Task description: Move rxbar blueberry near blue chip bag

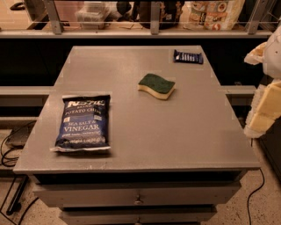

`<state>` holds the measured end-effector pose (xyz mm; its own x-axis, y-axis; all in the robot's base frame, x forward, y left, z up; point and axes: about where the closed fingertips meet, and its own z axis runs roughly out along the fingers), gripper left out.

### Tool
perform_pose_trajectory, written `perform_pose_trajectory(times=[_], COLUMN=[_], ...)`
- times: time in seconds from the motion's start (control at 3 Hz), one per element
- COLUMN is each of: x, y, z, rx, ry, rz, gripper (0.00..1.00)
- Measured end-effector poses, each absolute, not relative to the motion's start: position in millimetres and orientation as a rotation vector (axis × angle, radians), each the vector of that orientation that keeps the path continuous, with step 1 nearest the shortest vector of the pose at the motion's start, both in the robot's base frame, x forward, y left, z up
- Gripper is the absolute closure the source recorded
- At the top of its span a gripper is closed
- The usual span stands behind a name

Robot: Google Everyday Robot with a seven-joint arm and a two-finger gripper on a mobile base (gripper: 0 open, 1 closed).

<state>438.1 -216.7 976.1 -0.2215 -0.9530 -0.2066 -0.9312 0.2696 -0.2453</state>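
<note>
The rxbar blueberry (188, 56), a small flat dark blue wrapper with white lettering, lies at the far right corner of the grey table (145, 127). The blue chip bag (83, 122), large and dark blue with "Sea Salt & Vinegar" lettering, lies flat at the table's near left. My gripper (264, 94) shows as a pale white-and-yellow shape at the right edge of the view, beside the table's right side and apart from both objects. It holds nothing that I can see.
A green-and-yellow sponge (156, 85) lies on the table between the bar and the bag, nearer the bar. A shelf with containers (210, 13) runs behind the table. Cables (9, 154) lie on the floor at left. Drawers (138, 197) sit under the tabletop.
</note>
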Motion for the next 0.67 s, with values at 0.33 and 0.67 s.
perform_pose_trajectory(times=[0.33,0.67], x=[438.2,461.9], y=[-216.6,-209.2], z=[976.1,978.9], rx=[-1.725,-1.660], ry=[2.232,2.181], rz=[-0.098,-0.027], gripper=[0.00,0.00])
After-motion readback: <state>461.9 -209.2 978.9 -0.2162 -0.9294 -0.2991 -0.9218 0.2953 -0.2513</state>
